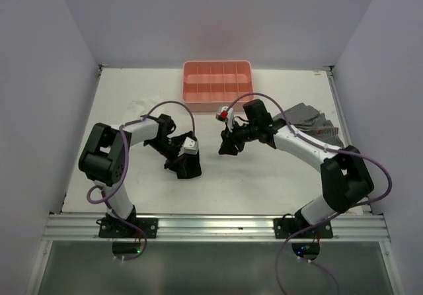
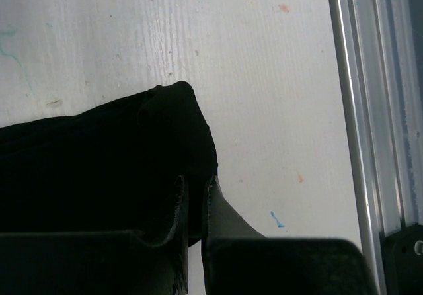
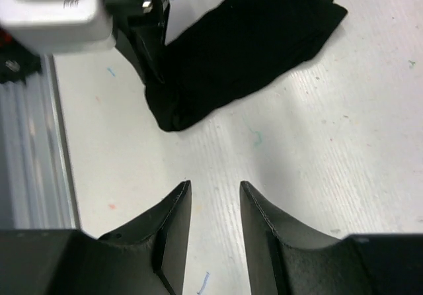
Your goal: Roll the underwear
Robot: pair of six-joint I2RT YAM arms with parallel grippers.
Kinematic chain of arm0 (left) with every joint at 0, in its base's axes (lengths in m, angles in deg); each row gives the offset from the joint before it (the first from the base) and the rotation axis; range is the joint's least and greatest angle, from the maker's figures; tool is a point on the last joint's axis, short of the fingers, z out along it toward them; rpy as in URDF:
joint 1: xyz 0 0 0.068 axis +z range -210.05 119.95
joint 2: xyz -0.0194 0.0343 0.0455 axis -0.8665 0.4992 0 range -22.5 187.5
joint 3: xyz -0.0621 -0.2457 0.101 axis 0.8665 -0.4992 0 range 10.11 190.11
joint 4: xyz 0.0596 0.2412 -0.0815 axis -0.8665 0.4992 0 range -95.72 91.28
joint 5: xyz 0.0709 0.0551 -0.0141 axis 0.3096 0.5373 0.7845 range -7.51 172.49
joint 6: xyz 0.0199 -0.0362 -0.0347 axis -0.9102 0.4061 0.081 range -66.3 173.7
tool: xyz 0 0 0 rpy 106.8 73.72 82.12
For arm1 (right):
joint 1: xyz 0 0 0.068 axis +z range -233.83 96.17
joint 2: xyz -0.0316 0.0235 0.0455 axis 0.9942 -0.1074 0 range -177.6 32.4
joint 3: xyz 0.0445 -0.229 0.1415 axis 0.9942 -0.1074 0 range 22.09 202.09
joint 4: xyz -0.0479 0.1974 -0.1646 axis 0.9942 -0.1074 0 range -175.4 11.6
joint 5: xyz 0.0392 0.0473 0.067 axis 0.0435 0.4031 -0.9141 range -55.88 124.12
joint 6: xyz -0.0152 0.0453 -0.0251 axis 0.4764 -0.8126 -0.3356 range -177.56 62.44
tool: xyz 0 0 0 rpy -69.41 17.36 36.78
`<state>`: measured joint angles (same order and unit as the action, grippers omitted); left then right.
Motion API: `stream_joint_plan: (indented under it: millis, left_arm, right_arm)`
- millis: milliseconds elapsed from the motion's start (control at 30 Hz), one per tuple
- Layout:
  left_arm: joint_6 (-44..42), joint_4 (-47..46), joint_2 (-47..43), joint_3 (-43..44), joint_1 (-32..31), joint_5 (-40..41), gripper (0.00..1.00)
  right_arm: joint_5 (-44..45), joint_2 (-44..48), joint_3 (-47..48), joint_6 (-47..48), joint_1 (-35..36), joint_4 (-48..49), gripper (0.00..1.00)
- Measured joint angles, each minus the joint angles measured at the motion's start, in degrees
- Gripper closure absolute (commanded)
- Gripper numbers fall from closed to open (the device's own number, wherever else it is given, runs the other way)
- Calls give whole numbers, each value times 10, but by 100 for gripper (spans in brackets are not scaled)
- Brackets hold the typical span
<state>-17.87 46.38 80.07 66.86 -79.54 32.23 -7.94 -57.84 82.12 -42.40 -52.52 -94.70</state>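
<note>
Your left gripper [image 2: 196, 184] is pinched shut on one end of the underwear [image 2: 92, 156], a black strip lying on the table [image 2: 264, 77], long axis running away from that pinch. Your right gripper [image 3: 215, 202], part open and empty, sits near the pinched end.

White table [image 1: 264, 176] w/ pink tray [image 1: 218, 63]; black underwear [image 3: 244, 50]; grey checked cloth [image 1: 318, 119] at rt
</note>
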Motion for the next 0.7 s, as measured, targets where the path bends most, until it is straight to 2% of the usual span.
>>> stream_joint_plan:
  millis: [100, 200, 333, 400, 567, 700]
  left_arm:
    - [5, 27, 25, 19, 0, -11, 100]
    - [15, 52, 52, 35, 0, -26, 100]
    - [26, 82, 81, 48, 0, -46, 100]
    - [32, 91, 90, 49, 1, -53, 100]
    - [37, 105, 102, 49, 2, -63, 100]
    - [40, 105, 102, 49, 4, -64, 100]
  right_arm:
    - [30, 29, -35, 45, 23, 10, 57]
    - [67, 61, -87, 93, 94, 59, 48]
    - [91, 70, -138, 156, 196, 148, 45]
    - [98, 61, -146, 182, 224, 184, 45]
    - [111, 12, -146, 242, 254, 262, 46]
    - [110, -21, -146, 284, 263, 277, 49]
